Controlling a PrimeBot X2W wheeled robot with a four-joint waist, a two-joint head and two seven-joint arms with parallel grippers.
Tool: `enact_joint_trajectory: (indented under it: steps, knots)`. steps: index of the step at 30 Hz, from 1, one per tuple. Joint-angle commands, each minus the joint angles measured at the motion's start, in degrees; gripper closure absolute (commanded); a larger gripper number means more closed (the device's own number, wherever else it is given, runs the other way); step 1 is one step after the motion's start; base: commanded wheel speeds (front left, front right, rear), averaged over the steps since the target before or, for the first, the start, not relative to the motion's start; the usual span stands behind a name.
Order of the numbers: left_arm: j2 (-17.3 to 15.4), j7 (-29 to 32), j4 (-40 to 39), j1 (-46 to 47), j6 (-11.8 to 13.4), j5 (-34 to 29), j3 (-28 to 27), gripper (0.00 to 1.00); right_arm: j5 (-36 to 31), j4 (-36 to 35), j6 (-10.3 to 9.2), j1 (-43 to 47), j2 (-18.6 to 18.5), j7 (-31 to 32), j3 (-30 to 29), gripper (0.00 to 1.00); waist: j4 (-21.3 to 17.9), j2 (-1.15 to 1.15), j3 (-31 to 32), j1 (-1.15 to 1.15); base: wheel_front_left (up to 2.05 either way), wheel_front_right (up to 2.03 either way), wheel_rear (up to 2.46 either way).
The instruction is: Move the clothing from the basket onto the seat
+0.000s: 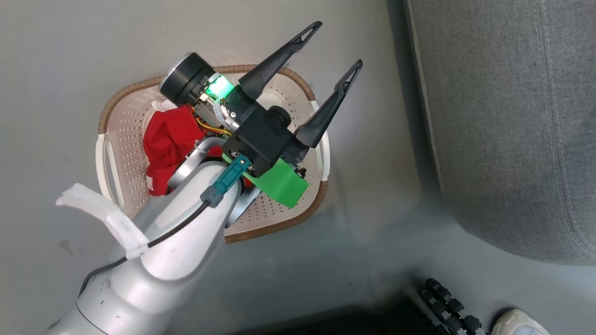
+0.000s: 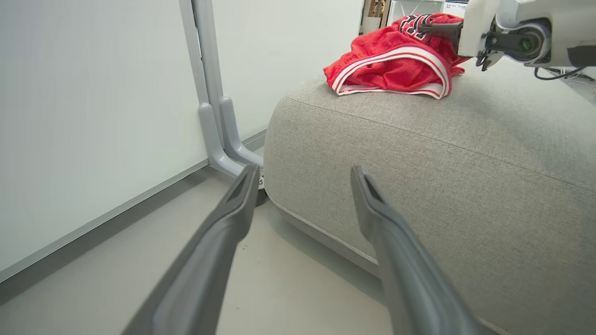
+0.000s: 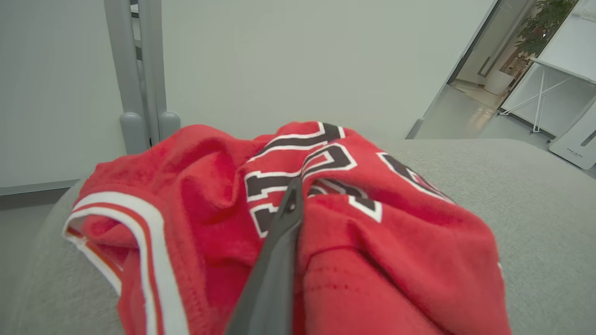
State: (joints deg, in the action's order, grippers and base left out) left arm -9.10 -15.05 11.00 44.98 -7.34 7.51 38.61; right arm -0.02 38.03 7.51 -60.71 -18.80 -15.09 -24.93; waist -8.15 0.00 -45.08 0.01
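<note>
1. Head view: the basket (image 1: 122,135) sits on the grey floor (image 1: 56,56), just toward 9 o'clock from frame centre. The seat (image 1: 503,116) occupies the 3 o'clock side, apart from the basket, with a strip of floor between them.
2. A crumpled red garment (image 1: 167,135) lies inside the basket, in its 9 o'clock half. The left arm covers part of it, so I cannot tell which piece it is.
3. The left gripper (image 1: 337,44) hangs above the basket, fingers pointing toward 1 o'clock. Jaws are apart and hold nothing. A green light glows on the wrist.
4. Left wrist view: the left gripper (image 2: 305,172) faces the seat's (image 2: 419,163) rounded side. Floor lies below it, and a grey post (image 2: 209,93) stands at 10 o'clock.
5. The jersey (image 2: 391,60) lies bunched on top of the seat at 1 o'clock, white striped trim toward the camera.
6. The right gripper (image 2: 421,28) enters the jersey from 2 o'clock.
7. Right wrist view: the right gripper (image 3: 293,200) shows as one dark blade, jaws together and clamped on the jersey (image 3: 372,242) at its black-and-white lettering. The cloth rests on the seat (image 3: 535,186).
8. A pale shoe (image 1: 519,323) shows at 5 o'clock in the head view.
</note>
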Motion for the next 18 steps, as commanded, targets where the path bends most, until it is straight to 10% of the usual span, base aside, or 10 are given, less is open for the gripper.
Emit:
enact_joint_trajectory:
  steps: [1,5,6,7,18]
  knots:
    - [-0.53,-0.19,0.01,0.43,-0.21,0.39,-0.39,0.00,-0.19,0.76,-0.04,0.75,0.05,-0.12,-0.05,1.00,0.07,0.00,0.33,-0.01,0.00,0.00,0.00]
    - [-0.74,-0.19,0.30,-0.64,-0.21,0.48,-1.20,0.00,-0.36,1.13,-0.04,1.76,1.04,-0.12,0.00,1.00,-0.17,0.00,1.62,-0.01,0.00,0.00,0.00]
    - [-0.65,-0.19,0.33,-0.97,-0.20,0.53,-1.47,0.00,-0.55,0.65,-0.04,2.28,1.23,-0.12,-0.09,0.10,-0.23,0.00,2.20,-0.01,0.00,0.00,0.00]
    - [-0.50,-0.19,0.38,-1.33,-0.20,0.57,-1.78,0.00,-0.49,0.30,-0.04,3.05,1.72,-0.12,-0.12,0.00,-0.29,0.00,2.91,-0.01,0.00,0.00,0.00]
    - [0.96,-0.19,0.51,-7.58,0.65,1.44,-6.49,0.00,1.05,-6.87,-0.05,18.28,6.11,-0.12,2.46,0.00,-0.46,0.00,12.87,-0.01,0.00,0.00,0.00]
